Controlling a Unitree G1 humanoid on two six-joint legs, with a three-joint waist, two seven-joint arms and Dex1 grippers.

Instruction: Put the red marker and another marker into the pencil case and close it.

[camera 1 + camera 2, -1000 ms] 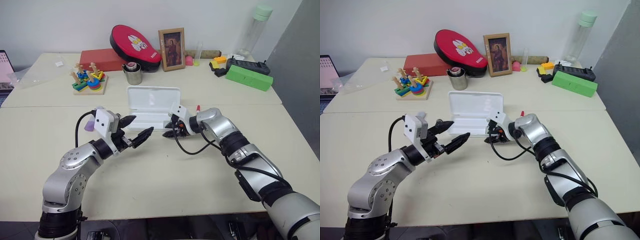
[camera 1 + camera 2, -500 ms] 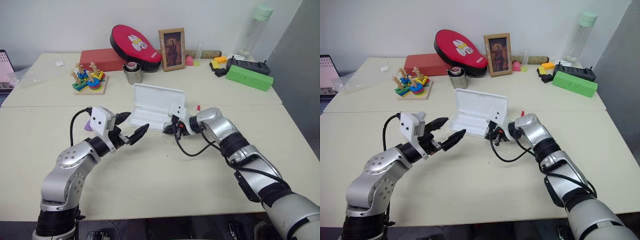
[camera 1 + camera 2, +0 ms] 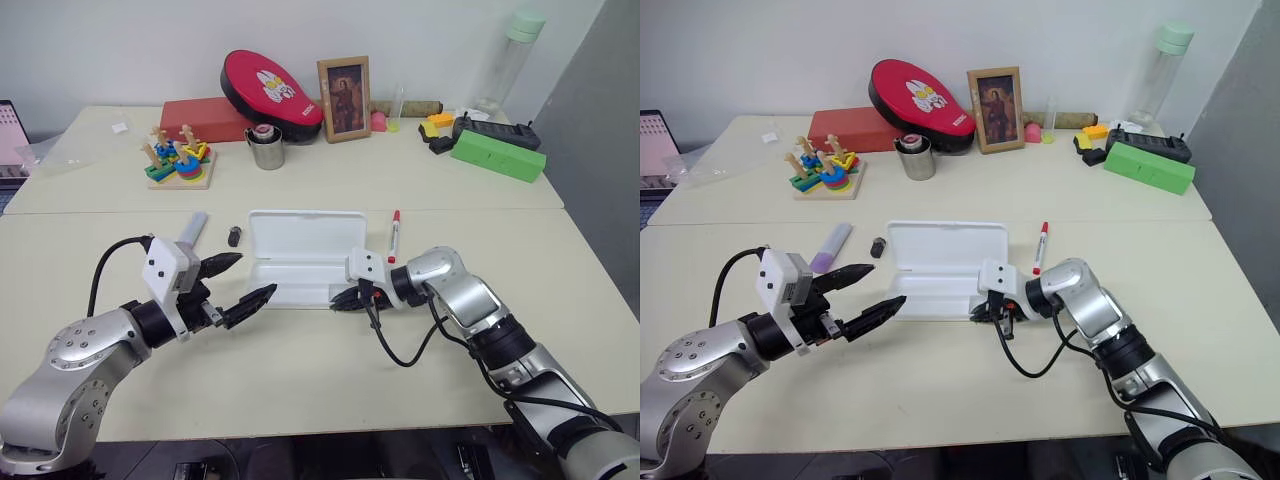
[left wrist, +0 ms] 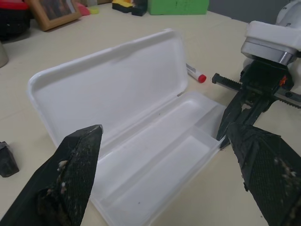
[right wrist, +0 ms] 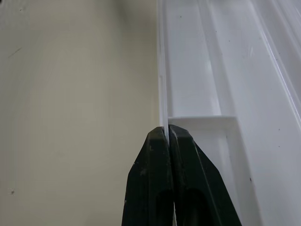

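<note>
Pencil case (image 3: 300, 262) lies open on the near table (image 3: 330, 380), lid (image 4: 108, 89) tilted back, tray toward the robot. Tray holds nothing; the left wrist view shows two long compartments plus a small end section.

Right gripper (image 3: 337, 303) has its fingers pinched together on the tray's near right edge. The right wrist view makes it clear: the thin white rim (image 5: 162, 94) runs straight into the seam between the two black fingers (image 5: 150, 188). From the head views you just see the tips at the case corner.

Left gripper (image 3: 243, 281) hangs off the case's left end, jaws spread wide, holding nothing. In its wrist view both fingers (image 4: 70, 183) frame the open case without touching it, and the right gripper appears across from it at the tray's far corner.

Red marker (image 3: 394, 236) lies on the table just right of the case, red cap pointing away from the robot, apart from the right gripper. The left wrist view catches only its red end poking out behind the lid.

Lilac highlighter (image 3: 830, 247) lies on the table left of the case, clearer in the right eye view; a small black object (image 3: 234, 236) sits between it and the case.

Far table: ring-stacking toy (image 3: 180, 160), metal cup (image 3: 266, 148), red box (image 3: 205, 118), framed picture (image 3: 344, 98), green block (image 3: 497, 155).
</note>
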